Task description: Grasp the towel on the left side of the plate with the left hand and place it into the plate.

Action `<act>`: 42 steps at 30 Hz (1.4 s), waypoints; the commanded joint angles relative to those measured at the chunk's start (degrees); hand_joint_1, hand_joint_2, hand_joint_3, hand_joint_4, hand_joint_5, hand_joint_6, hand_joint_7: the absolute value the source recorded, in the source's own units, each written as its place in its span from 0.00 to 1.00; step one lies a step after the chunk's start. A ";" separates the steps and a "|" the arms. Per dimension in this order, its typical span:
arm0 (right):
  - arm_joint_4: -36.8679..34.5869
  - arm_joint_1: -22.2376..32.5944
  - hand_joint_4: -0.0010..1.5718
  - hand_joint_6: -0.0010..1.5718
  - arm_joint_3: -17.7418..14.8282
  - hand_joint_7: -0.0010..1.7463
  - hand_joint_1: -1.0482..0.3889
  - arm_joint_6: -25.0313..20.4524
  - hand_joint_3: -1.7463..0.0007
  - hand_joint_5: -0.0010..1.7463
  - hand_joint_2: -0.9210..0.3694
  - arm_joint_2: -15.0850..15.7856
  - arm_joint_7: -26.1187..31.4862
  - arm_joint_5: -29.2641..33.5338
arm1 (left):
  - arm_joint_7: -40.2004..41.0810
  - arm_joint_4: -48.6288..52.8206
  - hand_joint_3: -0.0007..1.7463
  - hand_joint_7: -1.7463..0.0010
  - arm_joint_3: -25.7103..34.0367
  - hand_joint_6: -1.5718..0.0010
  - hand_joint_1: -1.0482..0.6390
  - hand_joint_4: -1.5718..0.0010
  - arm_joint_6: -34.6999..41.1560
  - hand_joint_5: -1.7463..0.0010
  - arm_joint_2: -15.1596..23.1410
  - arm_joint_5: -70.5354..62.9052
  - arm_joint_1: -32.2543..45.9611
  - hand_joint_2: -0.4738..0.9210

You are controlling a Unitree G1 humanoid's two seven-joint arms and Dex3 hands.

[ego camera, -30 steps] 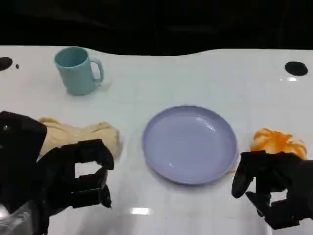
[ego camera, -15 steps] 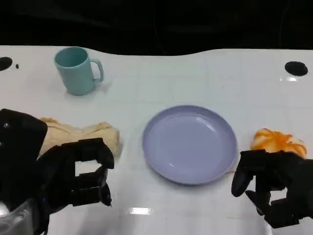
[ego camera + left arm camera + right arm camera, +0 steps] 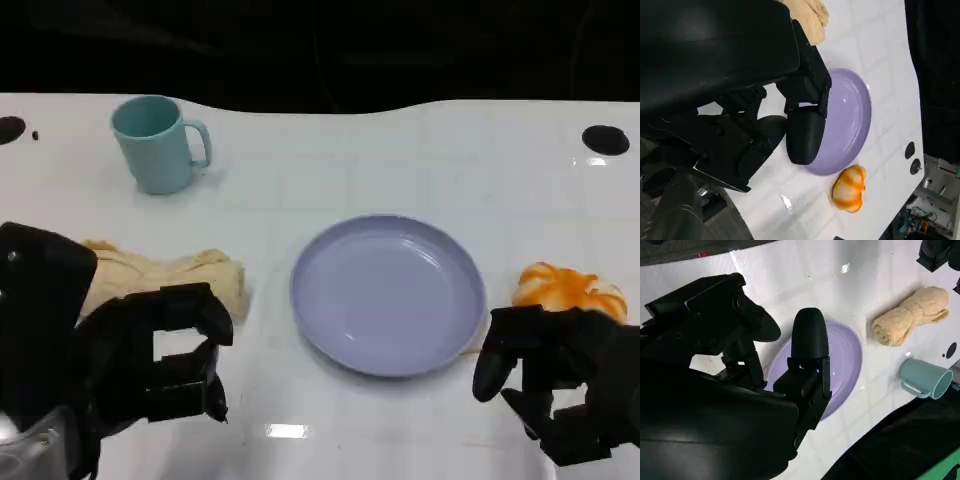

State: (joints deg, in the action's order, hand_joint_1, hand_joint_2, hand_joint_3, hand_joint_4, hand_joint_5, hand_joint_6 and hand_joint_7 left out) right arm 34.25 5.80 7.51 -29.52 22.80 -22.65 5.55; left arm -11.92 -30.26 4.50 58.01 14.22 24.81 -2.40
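The rolled beige towel (image 3: pixel 165 279) lies on the white counter (image 3: pixel 330 160) at the head view's left, just left of the lavender plate (image 3: pixel 388 293). Below it, the left robot hand (image 3: pixel 150 365) hovers, fingers closed, holding nothing. At lower right the right robot hand (image 3: pixel 560 385) is likewise empty, beside an orange (image 3: pixel 568 289).

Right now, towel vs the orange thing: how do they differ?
The towel is pale yellow, rolled and long, left of the plate; the orange thing is rounder, orange with white streaks, right of it. The towel lies by the left hand, the orange thing by the right hand. Both rest on the table, unheld.
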 commanded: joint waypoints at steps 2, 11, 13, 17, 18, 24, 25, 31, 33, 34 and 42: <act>-0.02 -0.41 0.45 0.45 -0.47 0.82 0.76 -0.08 0.38 1.00 0.27 0.09 0.24 -0.38 | 0.33 0.47 0.71 0.21 0.44 0.57 0.61 0.57 -4.48 0.03 0.73 -1.97 0.44 0.73; 0.19 -0.77 0.46 0.45 0.39 0.83 0.75 -0.16 0.38 1.00 0.27 0.14 0.56 0.48 | -2.70 2.86 0.22 0.73 -3.97 0.59 0.48 0.65 -20.93 0.40 6.30 -12.64 1.64 0.98; 0.15 -0.88 0.46 0.45 0.60 0.83 0.75 -0.10 0.38 1.00 0.28 0.22 0.66 0.79 | -4.21 4.47 0.17 0.82 -5.04 0.60 0.46 0.65 -25.69 0.51 8.68 -15.70 1.34 1.00; -0.24 -0.97 0.46 0.45 0.57 0.83 0.75 0.23 0.37 1.00 0.28 0.02 0.61 0.63 | -7.82 8.36 0.15 0.91 -6.64 0.67 0.41 0.71 -33.42 0.60 13.23 -20.55 -0.41 1.00; -0.26 -1.00 0.46 0.45 0.56 0.83 0.75 0.13 0.37 1.00 0.28 -0.03 0.59 0.57 | -8.66 9.42 0.15 0.92 -7.12 0.70 0.41 0.74 -35.60 0.62 14.28 -21.86 -0.87 1.00; -0.56 -1.19 0.46 0.45 0.74 0.83 0.75 0.59 0.37 1.00 0.28 -0.11 0.61 0.61 | -10.00 15.19 0.06 0.98 -10.56 0.77 0.39 0.85 -42.97 0.69 19.04 -31.98 -5.80 1.00; -0.62 -1.19 0.47 0.45 0.73 0.83 0.75 0.71 0.37 1.00 0.28 -0.12 0.59 0.56 | -10.02 16.07 0.05 0.98 -11.01 0.78 0.39 0.87 -43.93 0.70 19.39 -33.33 -6.57 1.00; -0.04 -1.13 0.46 0.45 0.83 0.82 0.74 -0.28 0.37 1.00 0.28 -0.09 0.76 1.03 | -9.04 21.87 0.04 1.00 -16.42 0.83 0.35 0.90 -48.71 0.74 22.20 -46.84 -12.19 1.00; -0.07 -1.06 0.46 0.45 0.61 0.82 0.74 -0.32 0.37 1.00 0.28 -0.34 0.76 0.71 | -8.68 24.82 0.02 1.00 -18.83 0.83 0.33 0.89 -49.03 0.77 22.32 -51.91 -14.85 1.00; -0.09 -1.03 0.46 0.45 0.54 0.82 0.74 -0.22 0.37 1.00 0.28 -0.37 0.76 0.64 | -8.82 26.44 0.02 1.00 -20.14 0.84 0.32 0.88 -48.99 0.78 22.27 -54.37 -16.28 1.00; 0.42 -1.00 0.46 0.46 0.63 0.81 0.74 -0.57 0.37 1.00 0.29 -0.19 0.90 1.27 | -6.99 40.91 0.00 0.99 -26.86 0.80 0.31 0.78 -52.19 0.86 19.12 -64.47 -23.90 0.97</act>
State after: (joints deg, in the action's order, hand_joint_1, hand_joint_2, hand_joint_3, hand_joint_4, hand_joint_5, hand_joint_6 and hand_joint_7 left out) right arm 34.27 4.76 8.47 -29.92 22.37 -22.06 6.86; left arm -20.59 5.91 -20.95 7.17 33.97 -37.69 -24.26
